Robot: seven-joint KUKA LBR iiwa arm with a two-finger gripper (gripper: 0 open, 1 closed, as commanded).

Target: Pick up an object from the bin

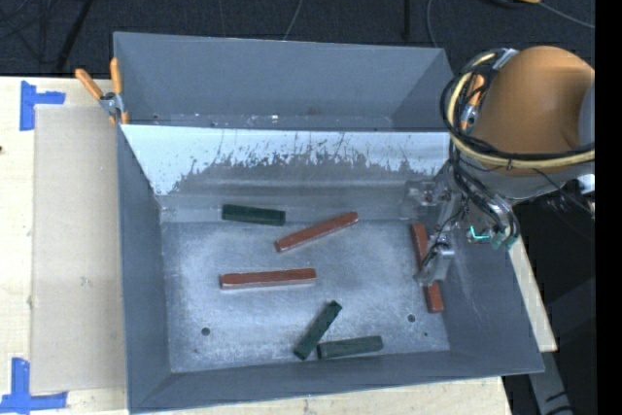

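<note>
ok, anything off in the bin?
Nothing spilled or broken. Only quirks: two dark green bars at the front meet in a V, and one red-brown bar lies along the bin's right wall under the gripper.

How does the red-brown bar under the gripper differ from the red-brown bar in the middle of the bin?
The right-hand red-brown bar runs front to back; the middle red-brown bar lies crosswise. The gripper covers part of the right-hand bar; the middle bar lies uncovered. Both are slim, flat and the same colour.
</note>
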